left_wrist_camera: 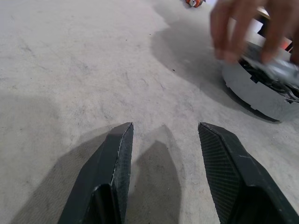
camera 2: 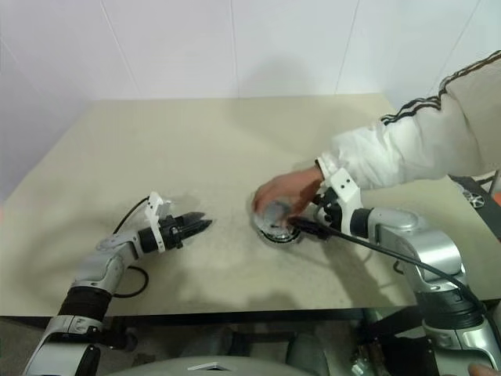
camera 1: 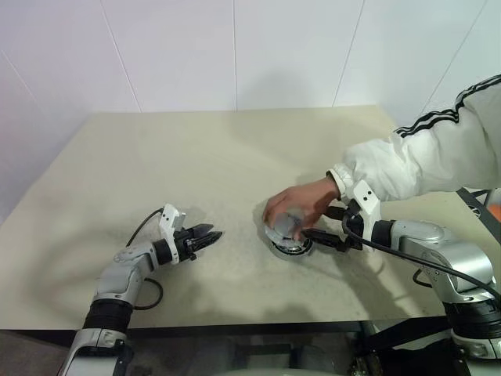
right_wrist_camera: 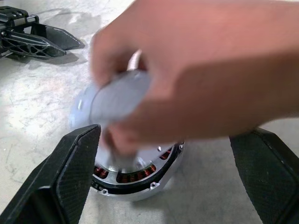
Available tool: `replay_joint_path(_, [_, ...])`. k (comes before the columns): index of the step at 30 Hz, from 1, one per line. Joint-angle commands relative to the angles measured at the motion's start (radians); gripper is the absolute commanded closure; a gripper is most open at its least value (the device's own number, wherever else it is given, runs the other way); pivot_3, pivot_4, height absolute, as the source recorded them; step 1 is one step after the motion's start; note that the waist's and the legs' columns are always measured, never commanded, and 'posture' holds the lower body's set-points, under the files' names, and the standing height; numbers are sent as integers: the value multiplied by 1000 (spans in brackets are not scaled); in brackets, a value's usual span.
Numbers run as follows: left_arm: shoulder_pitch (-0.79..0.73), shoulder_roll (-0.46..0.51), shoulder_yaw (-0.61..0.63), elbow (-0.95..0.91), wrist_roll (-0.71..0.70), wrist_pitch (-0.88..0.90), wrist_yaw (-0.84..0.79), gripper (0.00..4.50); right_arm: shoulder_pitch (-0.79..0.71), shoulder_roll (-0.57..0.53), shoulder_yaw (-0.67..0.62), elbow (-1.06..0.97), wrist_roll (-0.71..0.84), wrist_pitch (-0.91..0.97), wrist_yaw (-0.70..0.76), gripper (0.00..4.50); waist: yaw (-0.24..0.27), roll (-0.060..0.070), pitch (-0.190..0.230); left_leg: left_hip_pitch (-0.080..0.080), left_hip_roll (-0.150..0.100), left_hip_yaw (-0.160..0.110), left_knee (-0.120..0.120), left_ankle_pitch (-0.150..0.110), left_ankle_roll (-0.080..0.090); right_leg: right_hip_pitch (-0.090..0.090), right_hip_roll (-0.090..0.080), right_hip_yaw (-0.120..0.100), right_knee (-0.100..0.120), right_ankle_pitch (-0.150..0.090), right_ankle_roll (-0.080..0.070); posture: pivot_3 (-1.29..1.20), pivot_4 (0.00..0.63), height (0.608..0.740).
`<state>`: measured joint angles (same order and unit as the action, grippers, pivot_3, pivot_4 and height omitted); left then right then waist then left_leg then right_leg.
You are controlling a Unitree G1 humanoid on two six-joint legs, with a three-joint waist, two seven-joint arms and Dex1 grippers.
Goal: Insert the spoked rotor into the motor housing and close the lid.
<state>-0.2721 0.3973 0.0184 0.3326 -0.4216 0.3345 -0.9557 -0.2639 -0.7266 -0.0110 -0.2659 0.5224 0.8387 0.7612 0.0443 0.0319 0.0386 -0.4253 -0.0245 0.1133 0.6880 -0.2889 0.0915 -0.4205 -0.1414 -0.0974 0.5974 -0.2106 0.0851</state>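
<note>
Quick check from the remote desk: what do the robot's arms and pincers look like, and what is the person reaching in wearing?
Both arms are silver-grey with black joints, white wrist brackets and black cables. The left pincer and right pincer each have two black tapered fingers. The person's sleeve is white with dark stripes.

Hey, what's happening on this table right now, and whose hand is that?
A person's hand is holding the grey lid over the motor housing on the table. The right gripper waits open beside the housing. The left gripper hovers open and empty off to the side.
</note>
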Motion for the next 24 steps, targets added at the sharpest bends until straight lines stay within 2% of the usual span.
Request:
replay_joint_path(1, [-8, -4, 0, 26, 20, -8, 5, 2141, -18, -4, -22, -15, -2, -19, 4, 28, 0, 0, 0, 0, 0, 0, 0, 0, 0, 0, 0, 0, 0, 0, 0, 0, 0, 740])
replay_joint_path(12, [-49, -10, 0, 59, 26, -4, 3, 2141, -15, 5, -21, -17, -7, -19, -7, 28, 1, 0, 0, 0, 0, 0, 2, 0, 0, 1, -1, 0, 0, 0, 0, 0, 0, 740])
replay_joint_path(20, [-90, -13, 1, 127, 36, -20, -15, 2141, 1, 4, -29, -25, -2, -15, -15, 28, 0, 0, 0, -1, 0, 0, 8, -2, 3, 2, -1, 0, 0, 4, 7, 0, 0, 740])
replay_joint_path(22, [-96, -13, 3, 143, 39, -27, -20, 2141, 14, -5, -45, -20, 6, -8, -9, 28, 0, 0, 0, -2, 0, 0, 9, -2, 3, 2, -1, 0, -1, 4, 7, 0, 0, 740])
replay_joint_path(24, [-99, -12, 5, 160, 42, -39, -27, 2141, 16, 13, -118, 27, 55, 34, -26, 28, 0, 0, 0, -2, -1, 0, 9, -2, 4, 3, -3, 0, -1, 5, 8, 0, 0, 740])
